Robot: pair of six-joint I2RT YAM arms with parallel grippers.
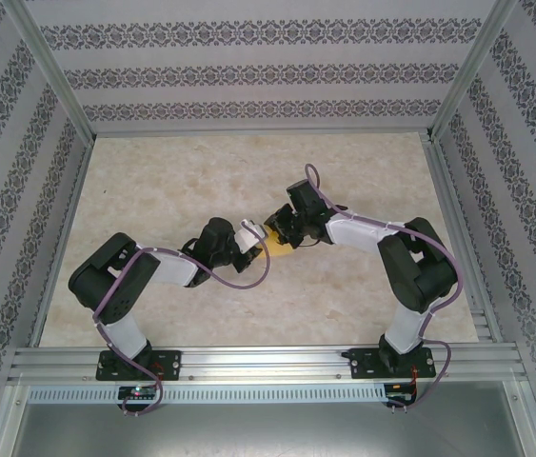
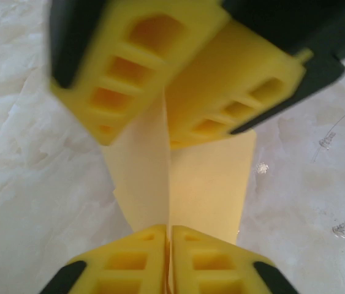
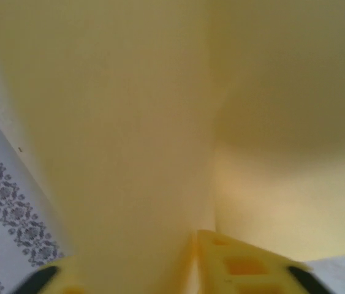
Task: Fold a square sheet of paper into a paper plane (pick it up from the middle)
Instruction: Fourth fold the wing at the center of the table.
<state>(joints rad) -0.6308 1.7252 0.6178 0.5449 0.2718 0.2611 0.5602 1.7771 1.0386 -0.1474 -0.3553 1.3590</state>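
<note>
Two grippers face each other tip to tip above the marble table, with the yellow sheet spanning the gap between them. The left gripper is closed flat on the sheet's centre crease, fingers pressed together, and the folded edge runs straight out ahead of the pinch. One flap fans out to each side of that edge just beyond its tips. Directly opposite, the right gripper has the far end of the same crease between its jaws. They stand close about the paper, but I cannot tell whether they are pinching or slack. From the tapering shape, I judge the folding well along: the centre crease is made and the wings remain. The next move likely calls for one gripper to hold the crease firm while the other lets go cleanly, takes a flap beside the crease and bends it down without tearing the thin paper.
</note>
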